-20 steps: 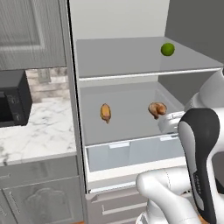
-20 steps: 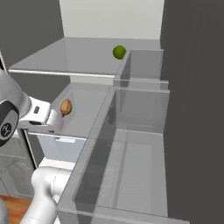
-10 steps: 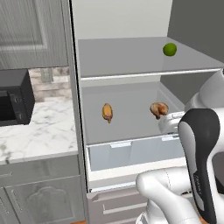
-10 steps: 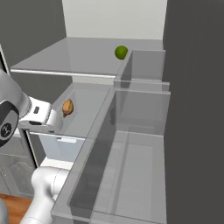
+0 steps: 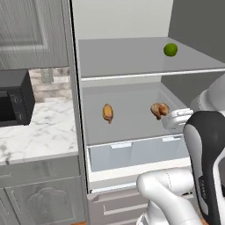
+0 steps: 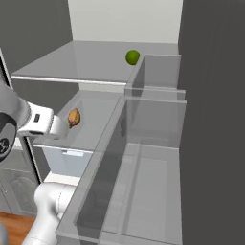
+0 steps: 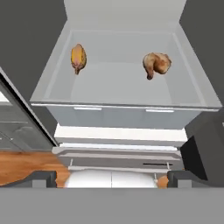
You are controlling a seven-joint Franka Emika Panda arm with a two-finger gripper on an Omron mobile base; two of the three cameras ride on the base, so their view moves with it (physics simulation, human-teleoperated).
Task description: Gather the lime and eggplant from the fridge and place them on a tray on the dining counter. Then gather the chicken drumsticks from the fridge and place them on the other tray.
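Sitting on the upper fridge shelf (image 5: 123,57), lime (image 5: 170,49) at far right. Two chicken drumsticks (image 7: 78,57) (image 7: 155,64) lie well apart on the shelf below. Gripper (image 7: 111,178) hangs outside the fridge, fingers (image 7: 43,178) spread wide, holding nothing.

The fridge (image 5: 123,26) is standing open, so the front's free; two drumsticks (image 7: 78,57) (image 7: 156,64) are sitting well apart on the middle shelf (image 7: 118,85) with bare floor running between them; the upper shelf (image 5: 149,72) is capping headroom; the lime (image 5: 170,49) is sitting near the right wall up there.
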